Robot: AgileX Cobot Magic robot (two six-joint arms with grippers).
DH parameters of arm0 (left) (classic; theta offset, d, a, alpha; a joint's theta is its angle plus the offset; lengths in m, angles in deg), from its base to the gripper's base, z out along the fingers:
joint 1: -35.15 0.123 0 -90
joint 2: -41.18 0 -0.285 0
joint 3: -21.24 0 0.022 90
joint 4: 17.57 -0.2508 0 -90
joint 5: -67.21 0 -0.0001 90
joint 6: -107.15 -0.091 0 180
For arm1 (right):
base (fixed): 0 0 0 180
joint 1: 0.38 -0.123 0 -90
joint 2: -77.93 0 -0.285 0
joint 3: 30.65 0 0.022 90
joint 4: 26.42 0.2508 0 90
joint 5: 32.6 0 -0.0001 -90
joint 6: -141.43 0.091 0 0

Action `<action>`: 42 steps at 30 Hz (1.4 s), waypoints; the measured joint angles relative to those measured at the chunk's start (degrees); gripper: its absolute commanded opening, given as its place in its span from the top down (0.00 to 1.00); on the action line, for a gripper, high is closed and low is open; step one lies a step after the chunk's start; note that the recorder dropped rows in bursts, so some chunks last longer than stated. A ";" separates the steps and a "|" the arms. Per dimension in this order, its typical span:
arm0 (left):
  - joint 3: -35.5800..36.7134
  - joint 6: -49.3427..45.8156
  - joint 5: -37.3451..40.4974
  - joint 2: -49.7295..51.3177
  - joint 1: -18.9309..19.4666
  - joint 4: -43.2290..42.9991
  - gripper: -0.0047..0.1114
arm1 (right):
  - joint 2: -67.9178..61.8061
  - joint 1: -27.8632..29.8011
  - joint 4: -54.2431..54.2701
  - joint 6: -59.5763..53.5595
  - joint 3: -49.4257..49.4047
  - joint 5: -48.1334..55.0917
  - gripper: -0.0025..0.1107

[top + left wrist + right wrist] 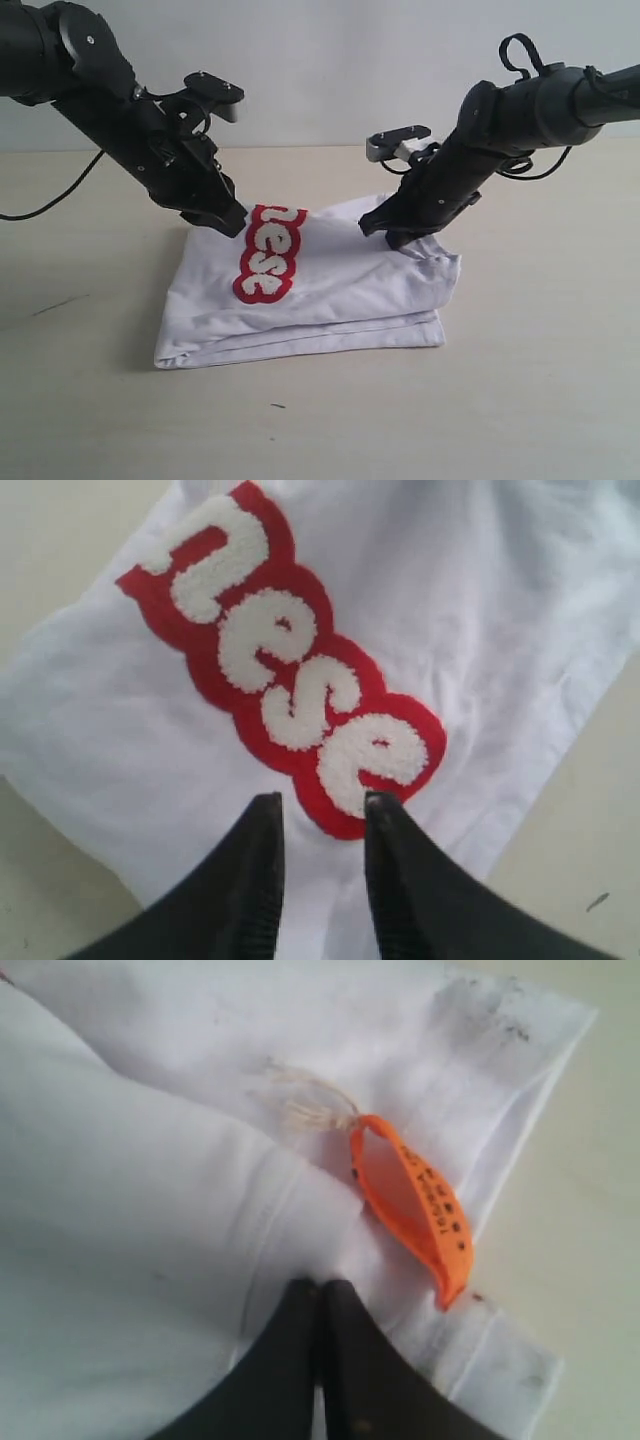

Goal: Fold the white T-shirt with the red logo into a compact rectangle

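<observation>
Beige tabletop [540,400] against a pale blank wall [330,70]; both arms reach in from the upper corners of the exterior view. The white T-shirt [340,285] lies mid-table as a stacked, roughly rectangular bundle, several layers showing along its near edge, and its far edge lies low on the table. Left arm [120,110] slopes down to hover above the shirt's left part and right arm [520,120] slopes down onto the far right corner. The red logo [262,255] runs across the top layer on the left part of the bundle; the fuzzy white letters "nese" read clearly in the left wrist view, and the logo's far end sits at the left gripper. Left gripper [320,805]: black fingers [255,880] stand narrowly apart, tips just beside the last letter, white cloth filling the gap, but lying below the tips, not clamped. Right gripper [320,1285]: fingers [285,1360] pressed together, tips against a ridge of cloth by a stitched seam; cannot tell whether fabric is caught between them. An orange neck tag [415,1205] loops out of the cloth just beside those tips, with a tuft of pale thread [305,1110] at its root. Dark smudges [490,1010] mark a folded corner nearby.
</observation>
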 measured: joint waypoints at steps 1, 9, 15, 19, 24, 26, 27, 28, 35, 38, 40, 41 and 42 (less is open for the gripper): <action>0.00 0.00 -0.16 0.00 0.00 0.00 0.70 | 0.41 0.00 0.00 -0.12 0.21 -1.15 0.98; 0.00 -0.65 -1.75 0.00 0.00 0.11 0.70 | 2.81 -0.11 0.33 -0.24 0.88 -13.65 0.98; 0.00 -1.11 -3.16 0.00 0.00 0.11 0.70 | 2.70 -1.43 0.46 -3.70 0.88 -19.86 0.89; 0.00 -1.11 -3.62 0.00 0.00 0.11 0.70 | 2.20 -2.52 0.36 -4.73 0.88 -23.17 0.69; 0.00 -1.11 -3.37 0.00 0.00 0.23 0.70 | 0.47 -2.74 0.36 -4.08 0.88 -25.05 0.63; 0.00 -1.65 -2.48 0.00 0.00 1.19 0.70 | -0.19 -2.74 0.36 -2.53 0.88 -25.05 0.66; 0.00 -2.71 -1.80 0.00 0.00 2.47 0.70 | -0.31 -2.74 0.36 -1.92 0.88 -24.57 0.68; 0.00 -3.85 -1.23 0.24 0.00 3.67 0.70 | -0.31 -2.74 0.36 -1.60 0.88 -23.95 0.72; 0.00 -8.74 1.49 5.12 0.00 8.38 0.70 | 0.32 -2.74 -0.16 -1.06 0.88 -17.13 0.98; 0.00 -8.85 3.95 6.89 0.00 8.28 0.71 | -0.43 -2.74 -0.32 -1.06 0.88 -15.70 0.98; 0.00 -8.66 5.99 8.42 0.00 6.40 0.71 | -1.12 -2.74 -0.43 -1.06 0.88 -14.68 0.98; 0.00 -8.08 6.59 9.12 0.00 5.13 0.71 | -1.13 -2.74 -0.56 -1.06 0.88 -14.10 0.98; 0.00 -6.85 7.04 10.00 0.00 3.21 0.71 | -1.13 -2.74 -0.56 -1.06 0.88 -13.78 0.98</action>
